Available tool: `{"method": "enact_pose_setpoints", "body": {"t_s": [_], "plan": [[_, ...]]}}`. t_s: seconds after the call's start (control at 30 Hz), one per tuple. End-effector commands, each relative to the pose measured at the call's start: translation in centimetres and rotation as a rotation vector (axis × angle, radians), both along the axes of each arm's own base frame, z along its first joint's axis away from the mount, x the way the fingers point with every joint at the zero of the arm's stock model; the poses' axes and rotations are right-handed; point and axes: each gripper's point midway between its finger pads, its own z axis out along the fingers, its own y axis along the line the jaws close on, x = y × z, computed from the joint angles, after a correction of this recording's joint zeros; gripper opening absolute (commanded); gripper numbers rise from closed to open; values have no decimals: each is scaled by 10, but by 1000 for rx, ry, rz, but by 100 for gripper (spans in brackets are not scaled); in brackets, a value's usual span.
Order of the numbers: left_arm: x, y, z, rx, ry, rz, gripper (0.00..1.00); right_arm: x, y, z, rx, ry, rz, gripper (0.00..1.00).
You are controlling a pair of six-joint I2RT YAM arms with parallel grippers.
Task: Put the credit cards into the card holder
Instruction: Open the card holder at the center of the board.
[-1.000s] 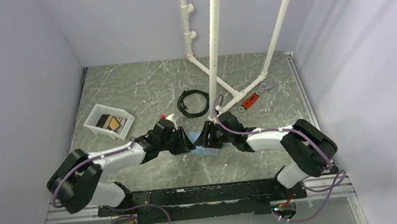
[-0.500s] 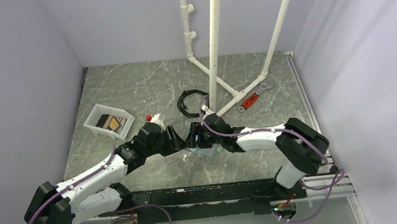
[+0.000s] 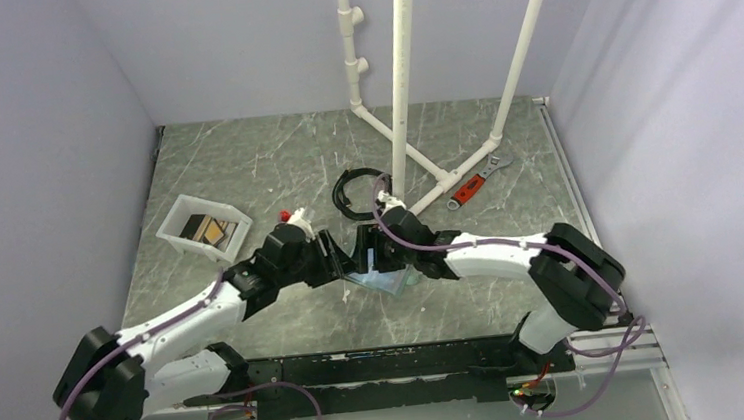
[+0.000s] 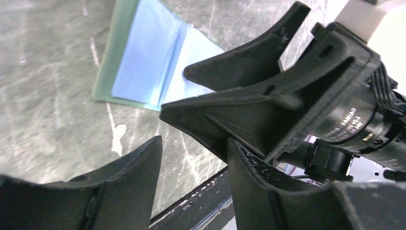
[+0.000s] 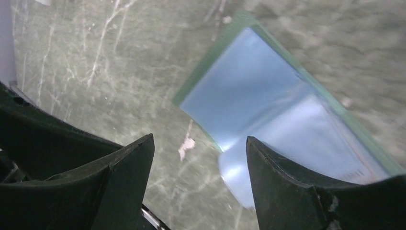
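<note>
The card holder (image 3: 386,279) lies open on the table, grey-green rim and light blue inner faces up; it also shows in the left wrist view (image 4: 143,67) and the right wrist view (image 5: 268,105). My left gripper (image 3: 338,259) (image 4: 194,158) is open and empty just left of it. My right gripper (image 3: 366,255) (image 5: 200,143) is open, low over the holder's left part, one finger (image 5: 292,187) above a blurred blue flap. The two grippers face each other, almost touching. The credit cards (image 3: 206,229), tan and dark, lie in the white tray (image 3: 176,212).
A black cable coil (image 3: 347,198) lies just behind the grippers. A white pipe frame (image 3: 400,87) stands at the back middle. A red-handled wrench (image 3: 474,181) lies at the back right. The black rail (image 3: 380,360) runs along the near edge.
The left arm's elbow has swung out to the left and toward the near edge. Both grippers have shifted slightly left and away, staying together over the card holder's left side.
</note>
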Motion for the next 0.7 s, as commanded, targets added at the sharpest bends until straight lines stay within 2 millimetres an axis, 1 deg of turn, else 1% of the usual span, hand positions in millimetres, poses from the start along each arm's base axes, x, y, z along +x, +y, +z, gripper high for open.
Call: {"method": "enact_pose_setpoints", "body": {"t_s": [0.0, 0.07, 0.13, 0.2, 0.27, 0.3, 0.4, 0.5, 0.57, 0.67], "plan": [[6, -21, -2, -12, -1, -86, 55, 6, -13, 45, 64, -77, -41, 74], [17, -27, -7, -7, -10, -91, 52, 6, -26, 52, 61, -83, -64, 75], [25, -33, -16, 7, 14, -110, 49, 5, -39, 52, 54, -77, -87, 76], [33, -37, -27, 30, 29, -110, 45, 5, -52, 48, 53, -65, -119, 75], [39, -34, -39, 56, 51, -82, 41, 1, -64, 36, 54, -31, -143, 73], [40, -31, -44, 68, 59, -66, 40, -1, -66, 33, 64, -20, -144, 72], [41, -23, -58, 105, 81, -40, 38, -5, -63, 30, 98, -5, -131, 70], [36, -17, -75, 130, 119, -22, 35, -7, -57, 23, 108, 22, -117, 63], [32, -15, -82, 124, 133, -17, 33, -8, -56, 16, 103, 43, -121, 59], [27, -12, -88, 116, 145, -5, 33, -10, -59, 7, 95, 60, -133, 56]]}}
